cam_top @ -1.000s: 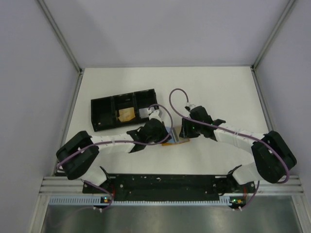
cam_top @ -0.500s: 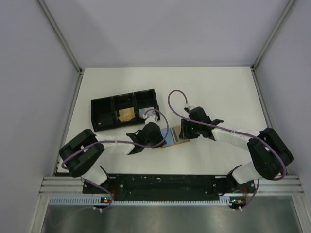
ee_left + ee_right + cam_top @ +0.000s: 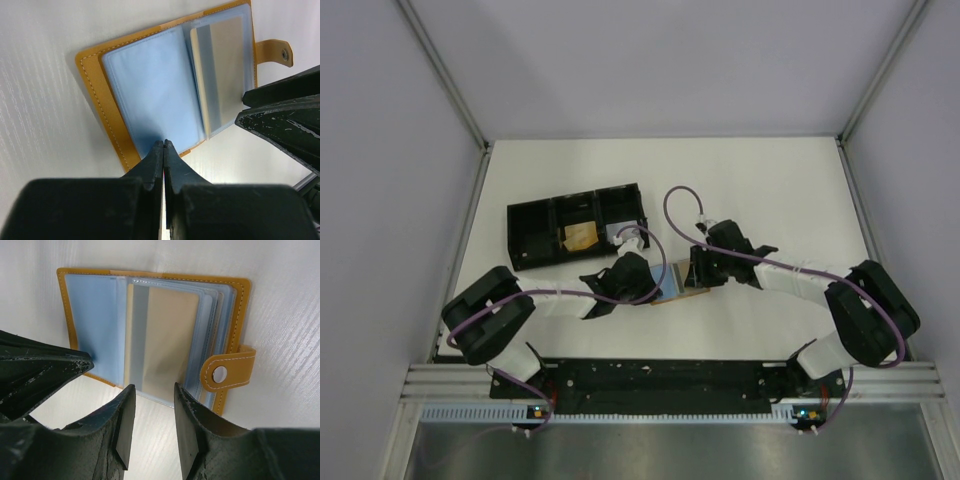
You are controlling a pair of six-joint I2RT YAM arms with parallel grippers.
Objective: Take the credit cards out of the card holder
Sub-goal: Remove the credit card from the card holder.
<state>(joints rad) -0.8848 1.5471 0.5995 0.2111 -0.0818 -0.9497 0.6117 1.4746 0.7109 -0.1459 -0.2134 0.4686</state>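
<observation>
The orange-tan card holder (image 3: pixel 239 315) lies open on the white table, also in the left wrist view (image 3: pixel 97 85) and small in the top view (image 3: pixel 692 294). Its blue plastic sleeves are fanned out. One sleeve holds a credit card (image 3: pixel 167 335) with a tan-grey face (image 3: pixel 225 70). The snap tab (image 3: pixel 222 372) sticks out at one edge. My left gripper (image 3: pixel 164 143) is shut, its tips resting on the near edge of the left blue page. My right gripper (image 3: pixel 151 389) is open, its fingertips at the edge of the sleeve with the card, nothing between them.
A black three-compartment tray (image 3: pixel 530 235) stands behind and to the left of the holder. A tan item (image 3: pixel 580 236) lies in its middle compartment and a pale one (image 3: pixel 618 233) in the right compartment. Both grippers crowd close over the holder.
The holder now shows a blue page in the top view where it looked orange before. The left gripper has come down slightly over it.
</observation>
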